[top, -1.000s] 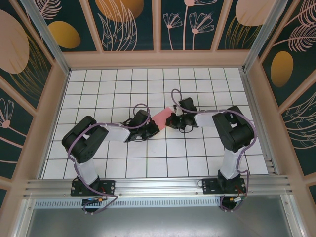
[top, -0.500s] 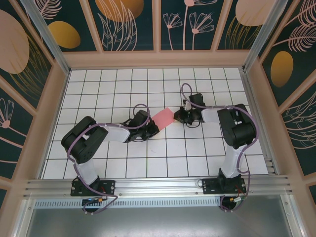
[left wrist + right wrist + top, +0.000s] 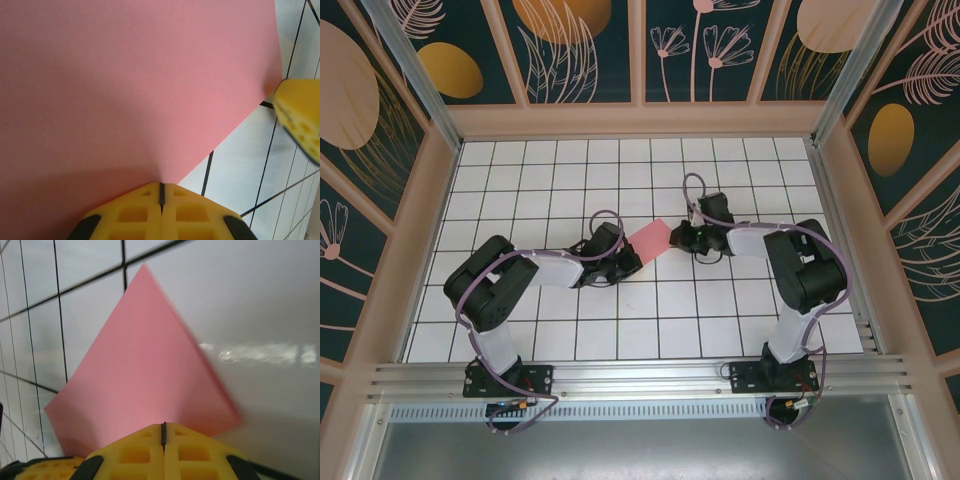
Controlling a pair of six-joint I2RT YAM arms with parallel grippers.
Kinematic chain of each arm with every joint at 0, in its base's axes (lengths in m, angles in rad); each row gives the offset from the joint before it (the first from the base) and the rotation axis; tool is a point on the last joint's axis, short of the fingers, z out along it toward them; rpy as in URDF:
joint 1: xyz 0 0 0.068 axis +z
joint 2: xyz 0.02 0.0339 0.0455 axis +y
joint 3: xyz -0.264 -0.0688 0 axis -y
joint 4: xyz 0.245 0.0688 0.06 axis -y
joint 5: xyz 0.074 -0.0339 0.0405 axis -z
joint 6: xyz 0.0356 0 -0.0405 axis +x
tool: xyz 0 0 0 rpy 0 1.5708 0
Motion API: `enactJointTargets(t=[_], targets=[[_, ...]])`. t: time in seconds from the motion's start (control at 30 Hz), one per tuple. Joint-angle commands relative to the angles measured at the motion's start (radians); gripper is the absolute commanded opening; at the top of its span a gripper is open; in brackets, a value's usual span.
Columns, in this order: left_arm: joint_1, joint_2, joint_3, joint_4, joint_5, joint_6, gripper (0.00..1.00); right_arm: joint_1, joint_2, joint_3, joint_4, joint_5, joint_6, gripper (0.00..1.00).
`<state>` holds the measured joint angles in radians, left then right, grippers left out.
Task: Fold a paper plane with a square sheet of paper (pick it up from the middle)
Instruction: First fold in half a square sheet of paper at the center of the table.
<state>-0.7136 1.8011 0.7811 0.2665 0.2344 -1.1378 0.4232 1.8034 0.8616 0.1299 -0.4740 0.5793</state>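
Square sheet of paper (image 3: 650,238): pink-red, plain. It is located mid-table, a little far of centre, spanned between the two grippers.

Left gripper (image 3: 626,260): the jaws are pressed together, and the sheet's near-left corner is judged to be pinched in the seam. Its position is unaltered over the last second.

Right gripper (image 3: 684,238): the jaws are likewise pressed together at the sheet's right side, and a pinch on the paper is judged likely. Its wrist was carried right and far half a second ago and has since been brought slightly back. More of the sheet is uncovered than a second ago.

Significance: the sheet is judged to be stretched or repositioned between both grippers at an early stage. No nose or dart shape is to be seen yet.

View notes:
- From above, a small pink patch is given between dark wrists, and contact cannot be settled there.
- In the left wrist view, the sheet is seen close, one edge running down to the closed yellow fingertips. A yellow finger (image 3: 300,120), judged to be the right gripper's, is seen at the sheet's far corner over the white gridded table (image 3: 240,170).
- In the right wrist view, the sheet is shown tilted up off the table, coming to a point. Its right edge is blurred, so whether a fold is laid cannot be told.
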Motion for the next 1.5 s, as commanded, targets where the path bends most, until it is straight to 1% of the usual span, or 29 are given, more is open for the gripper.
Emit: enactJointTargets(t=[0.0,0.17,0.27,0.4,0.6,0.8,1.03,1.2,1.33,1.47], targets=[[-0.005,-0.006,0.006,-0.134,-0.013,0.033,0.0,0.026,0.043,-0.008,0.041,-0.018,0.024,0.0],[-0.005,-0.03,0.04,-0.153,-0.008,0.07,0.01,0.016,0.076,-0.004,0.019,0.019,0.016,0.0],[-0.005,-0.03,0.052,-0.101,0.022,0.083,0.01,-0.003,0.083,-0.01,0.015,0.018,0.012,0.0],[-0.005,-0.006,0.097,-0.033,0.06,0.103,0.03,-0.004,0.091,-0.014,0.004,0.011,0.0,0.0],[-0.006,0.05,0.171,-0.048,0.019,0.172,0.02,-0.003,0.104,-0.026,0.001,0.006,0.0,0.0],[-0.004,0.108,0.185,-0.045,0.026,0.239,0.01,-0.001,0.114,-0.031,-0.004,-0.002,-0.008,0.0],[-0.005,0.107,0.141,-0.071,0.024,0.322,0.01,-0.001,0.128,-0.02,-0.04,0.014,-0.02,0.0],[-0.006,0.081,0.043,-0.049,0.075,0.374,0.01,-0.004,0.147,0.006,-0.098,0.038,-0.033,0.0],[-0.005,0.062,-0.018,-0.077,0.066,0.404,0.01,-0.006,0.161,0.021,-0.129,0.052,-0.041,0.0],[-0.005,0.033,-0.082,-0.047,0.093,0.408,0.01,-0.011,0.172,0.028,-0.142,0.062,-0.042,0.0]])
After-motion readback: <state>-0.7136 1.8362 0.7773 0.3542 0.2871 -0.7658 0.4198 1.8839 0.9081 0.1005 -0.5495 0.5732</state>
